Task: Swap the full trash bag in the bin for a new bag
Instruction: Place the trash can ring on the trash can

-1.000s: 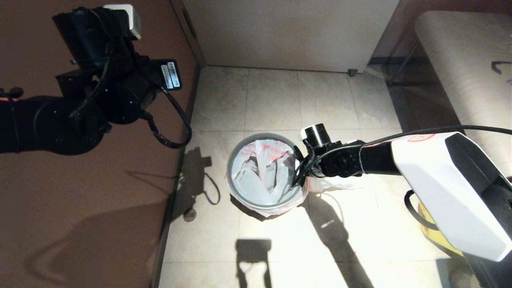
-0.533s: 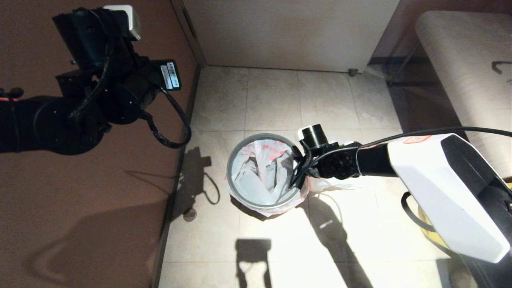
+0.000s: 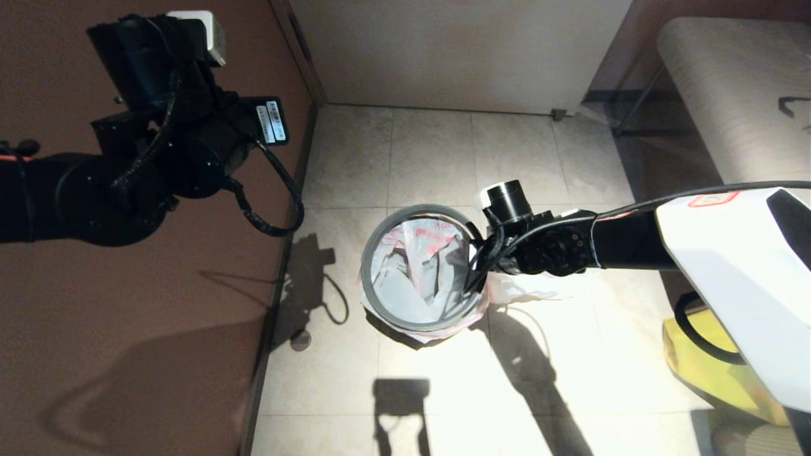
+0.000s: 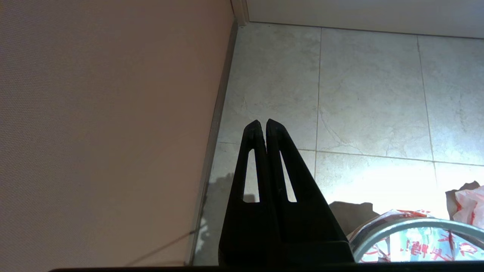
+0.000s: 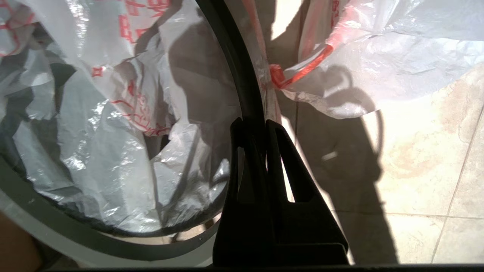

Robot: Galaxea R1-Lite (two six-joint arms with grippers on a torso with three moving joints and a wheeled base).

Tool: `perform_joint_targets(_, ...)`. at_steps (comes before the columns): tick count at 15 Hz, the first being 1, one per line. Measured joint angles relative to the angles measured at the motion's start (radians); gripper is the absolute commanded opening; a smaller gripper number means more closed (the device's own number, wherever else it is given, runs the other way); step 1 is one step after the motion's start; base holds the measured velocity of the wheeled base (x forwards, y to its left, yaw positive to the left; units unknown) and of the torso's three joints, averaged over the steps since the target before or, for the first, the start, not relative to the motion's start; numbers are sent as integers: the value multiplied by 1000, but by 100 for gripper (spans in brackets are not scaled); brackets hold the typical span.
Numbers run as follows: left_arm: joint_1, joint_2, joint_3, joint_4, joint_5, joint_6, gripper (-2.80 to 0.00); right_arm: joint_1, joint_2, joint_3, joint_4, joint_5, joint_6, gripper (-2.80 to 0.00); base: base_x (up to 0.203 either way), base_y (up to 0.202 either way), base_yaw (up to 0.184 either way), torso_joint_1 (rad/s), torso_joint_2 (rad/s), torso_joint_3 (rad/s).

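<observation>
The bin (image 3: 423,268) stands on the tiled floor (image 3: 443,158) close to the brown wall (image 3: 127,329), its grey hoop (image 3: 380,304) ringing the mouth. The new bag (image 3: 415,269), thin white plastic with red print, lines the inside in loose crumples, and its edge spills over the rim on the side toward the right arm, lying in a heap on the tiles. The right gripper (image 5: 252,126) sits at that side of the rim, its two black fingers pinched together on the hoop (image 5: 242,87) with the bag's film bunched against them. The left gripper (image 4: 261,126) hangs raised beside the wall, well apart from the bin, fingers pressed together on nothing. A yellow bag (image 3: 716,373) shows under the right arm.
</observation>
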Motion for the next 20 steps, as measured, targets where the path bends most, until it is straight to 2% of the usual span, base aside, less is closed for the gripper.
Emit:
perform_joint_targets(4,0,3,0,0,0,0,-280,-9,25,-7,-9,5,0,-280,0,0,0,0,0,0)
perform_joint_targets(10,1,3,-2,-2,0,0,-280,-13,108,-106,-8,4,-9,-280,0,0,0,0,0,0)
perform_joint_targets(18,1,3,-1,-3,0,0,-280,-28,151,-118,-14,-2,-33,-280,0,0,0,0,0,0)
perform_joint_targets(19,1,3,-1,-4,0,0,-280,-27,152,-118,-15,-4,-34,0,0,0,0,0,0,0)
perform_joint_targets(20,1,3,-1,-4,0,0,-280,-25,154,-118,-16,-7,-35,0,0,0,0,0,0,0)
